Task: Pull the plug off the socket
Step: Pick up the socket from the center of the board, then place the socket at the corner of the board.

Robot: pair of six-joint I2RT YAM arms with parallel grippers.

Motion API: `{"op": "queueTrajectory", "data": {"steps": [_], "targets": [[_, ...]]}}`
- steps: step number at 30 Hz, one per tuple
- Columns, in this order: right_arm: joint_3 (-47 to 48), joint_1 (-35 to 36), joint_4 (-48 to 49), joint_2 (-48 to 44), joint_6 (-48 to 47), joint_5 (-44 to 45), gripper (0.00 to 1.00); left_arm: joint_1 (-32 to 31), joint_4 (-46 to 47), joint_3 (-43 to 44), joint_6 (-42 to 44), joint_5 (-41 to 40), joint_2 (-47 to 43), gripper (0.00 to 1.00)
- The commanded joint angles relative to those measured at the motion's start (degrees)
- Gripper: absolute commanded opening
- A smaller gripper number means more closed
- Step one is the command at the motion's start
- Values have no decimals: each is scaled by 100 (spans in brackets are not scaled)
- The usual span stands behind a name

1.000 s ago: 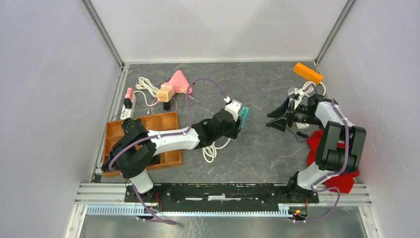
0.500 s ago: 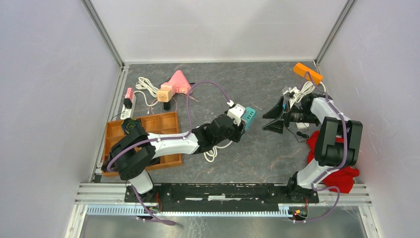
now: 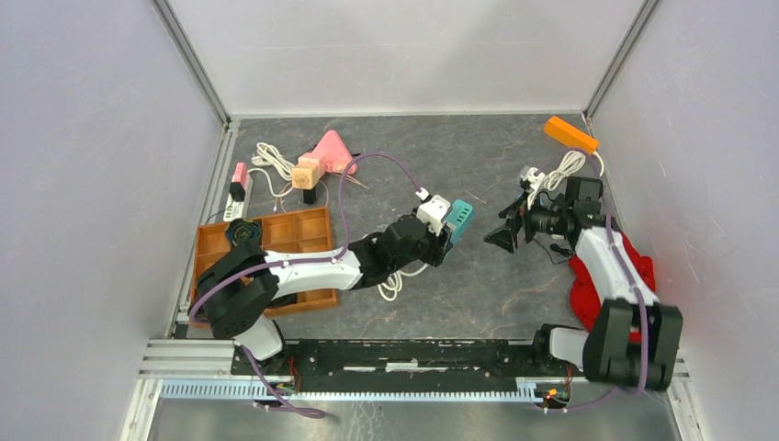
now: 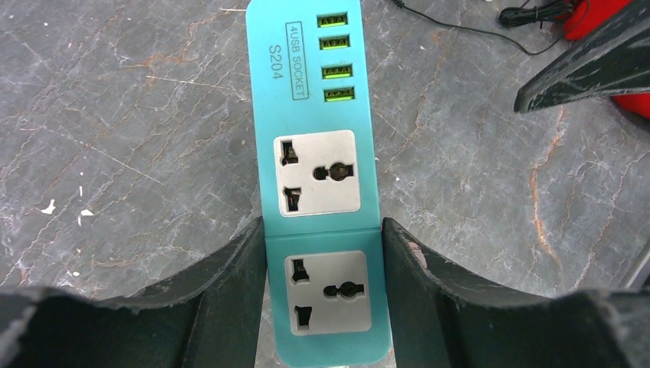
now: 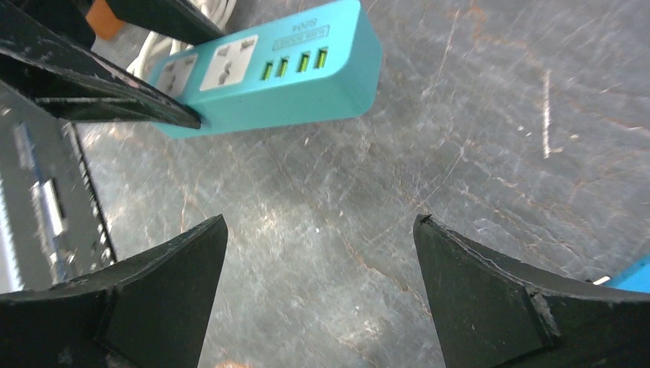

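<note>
The socket [image 3: 458,219] is a teal strip with two outlets and several USB ports. My left gripper [image 3: 447,228] is shut on its near end, lifted off the table. In the left wrist view the fingers [image 4: 238,268] press both long sides of the socket [image 4: 318,100], and both outlets are empty. My right gripper [image 3: 503,234] stands wide open just right of the socket and holds nothing. In the right wrist view only bare table shows between the gripper [image 5: 320,222] fingertips, with the socket [image 5: 268,73] beyond. A white plug [image 3: 529,174] on a white cord lies behind the right gripper.
An orange compartment tray [image 3: 276,253] sits at the left, with a pink object [image 3: 331,152], a wooden block [image 3: 307,172] and a white power strip [image 3: 237,188] behind it. An orange block [image 3: 570,134] lies far right. A red cloth [image 3: 625,276] lies under the right arm.
My right gripper has opened wide and turned a little. The left gripper has turned the socket a little.
</note>
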Motion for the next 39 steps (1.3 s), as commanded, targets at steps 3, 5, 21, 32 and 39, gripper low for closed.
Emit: {"op": "queueTrajectory", "data": {"steps": [3, 5, 21, 32, 39], "targets": [[-602, 91, 3574, -269, 4035, -562, 98, -43, 597, -166, 170, -37, -503, 2], [-755, 95, 4133, -17, 5017, -685, 98, -63, 682, -225, 179, -59, -560, 2], [-2041, 633, 7578, 142, 8836, -139, 98, -159, 1213, -354, 241, -70, -643, 2], [-2176, 863, 8026, 435, 9189, -66, 70, -251, 1419, -302, 117, 66, -477, 2], [-2134, 859, 7953, 609, 9217, -89, 36, -268, 1318, -218, 113, 45, -384, 2]]}}
